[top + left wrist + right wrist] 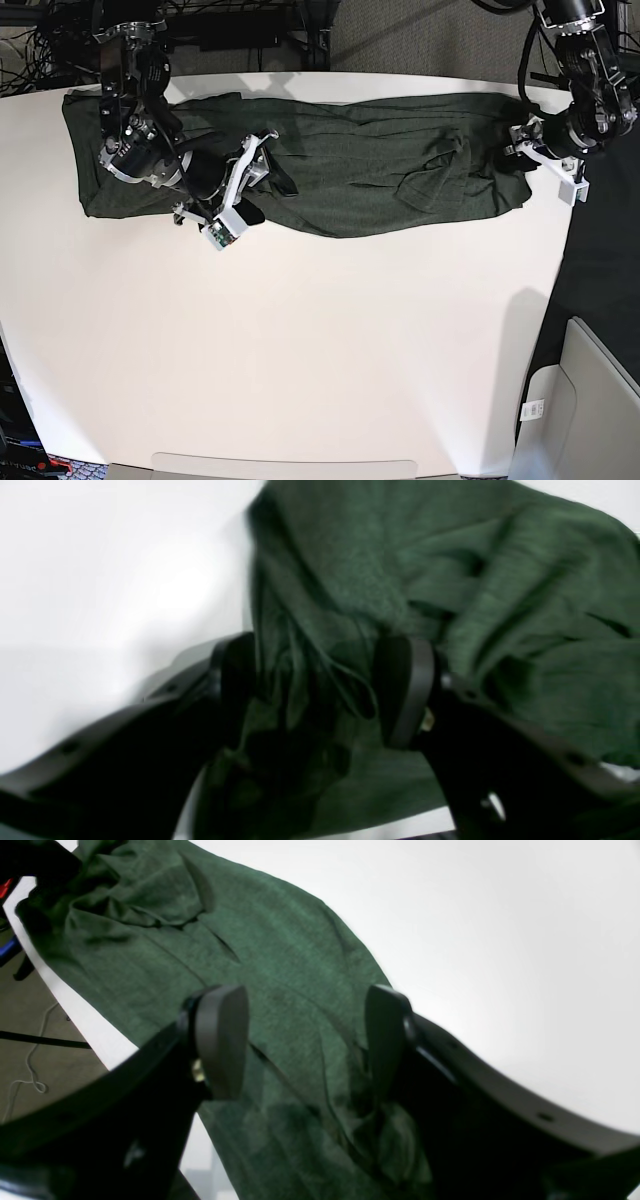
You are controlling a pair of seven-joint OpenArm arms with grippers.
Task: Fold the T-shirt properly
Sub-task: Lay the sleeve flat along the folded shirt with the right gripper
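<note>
The near half of the white table (300, 360) is bare, and the T-shirt (350, 170) lies along the far edge of it, stretched from one side of the table to the other as a long dark green band with many wrinkles. The right gripper (305, 1040) is over the part of the T-shirt on the base view's left; its jaws stand wide apart, with the fabric flat under them, and they hold nothing. The left gripper (320, 690) is at the other end of the T-shirt, near the table's side edge. Its jaws are also spread wide, and a bunched fold of the green fabric is between the two pads, but the pads do not press it together. Beyond the table, dark cables (60, 30) are visible.
</note>
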